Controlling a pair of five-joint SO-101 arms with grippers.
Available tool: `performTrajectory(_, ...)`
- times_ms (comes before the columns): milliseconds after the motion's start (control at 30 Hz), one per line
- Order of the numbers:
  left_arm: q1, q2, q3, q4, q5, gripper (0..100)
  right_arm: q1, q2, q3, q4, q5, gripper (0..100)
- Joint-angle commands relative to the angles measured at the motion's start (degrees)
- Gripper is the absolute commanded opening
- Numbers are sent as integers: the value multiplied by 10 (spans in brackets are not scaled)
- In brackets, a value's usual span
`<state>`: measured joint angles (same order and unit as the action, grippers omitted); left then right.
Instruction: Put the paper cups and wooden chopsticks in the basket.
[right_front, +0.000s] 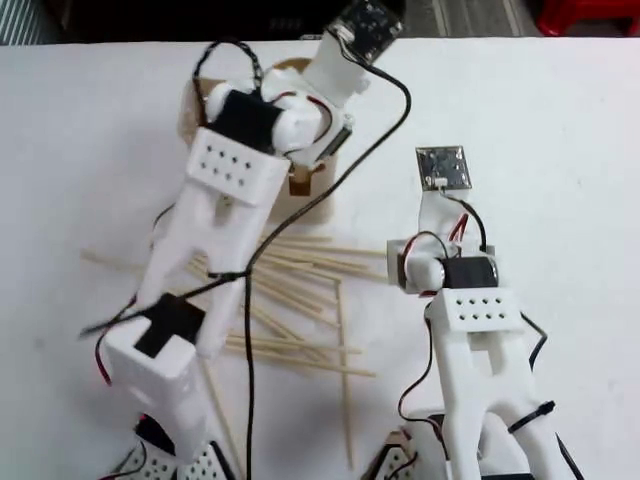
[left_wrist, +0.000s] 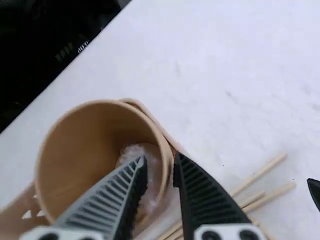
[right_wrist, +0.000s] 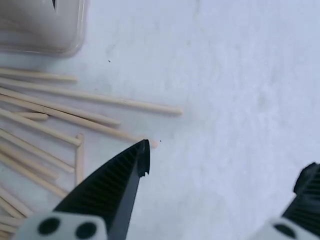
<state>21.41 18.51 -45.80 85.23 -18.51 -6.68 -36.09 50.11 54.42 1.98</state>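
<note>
Left claw (left_wrist: 160, 164) pinches paper cup (left_wrist: 75, 145) rim; chopsticks (left_wrist: 260, 173) scattered beside.

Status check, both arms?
Left gripper shut on cup rim. Right gripper open above table. Chopsticks scattered on table, none held.

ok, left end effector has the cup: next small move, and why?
Probably open the left end effector and let go: it pinches the wall of the paper cup, which seems to sit inside the basket already.
</note>
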Motion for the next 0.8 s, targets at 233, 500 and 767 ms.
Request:
performTrajectory(233,7,-6,-222,126,1,105,0,-1,-4,-8,0,440)
performTrajectory(500,-32,-5,-74,97,-2,105,0,-1,-4,-8,0,440)
performTrajectory(767,-36,-11,0,43,1,105,0,-1,-4,-8,0,440)
